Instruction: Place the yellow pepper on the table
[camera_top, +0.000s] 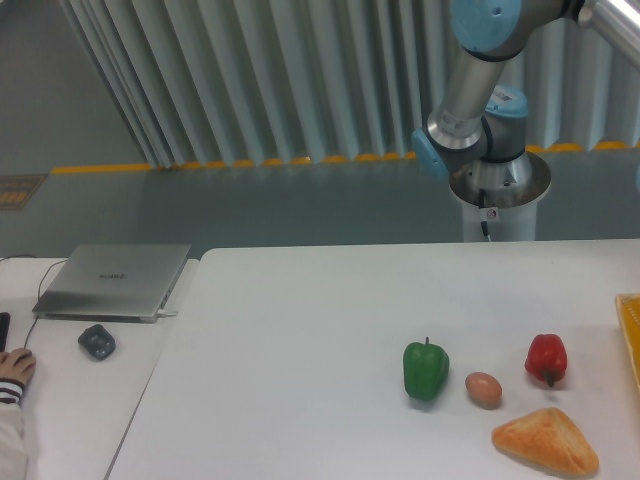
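The yellow pepper is out of view. The white table (300, 380) fills the lower middle and right of the camera view. Only the arm's upper links (478, 90) show at the top right, above the robot base. The gripper itself is outside the frame. A yellow-orange object (631, 335) is cut off by the right edge on the table, and I cannot tell what it is.
On the table's right part stand a green pepper (425, 370), a brown egg (483, 389), a red pepper (546, 358) and a triangular pastry (545, 441). The adjoining desk at left holds a laptop (115, 281), a mouse (97, 342) and a person's hand (12, 370).
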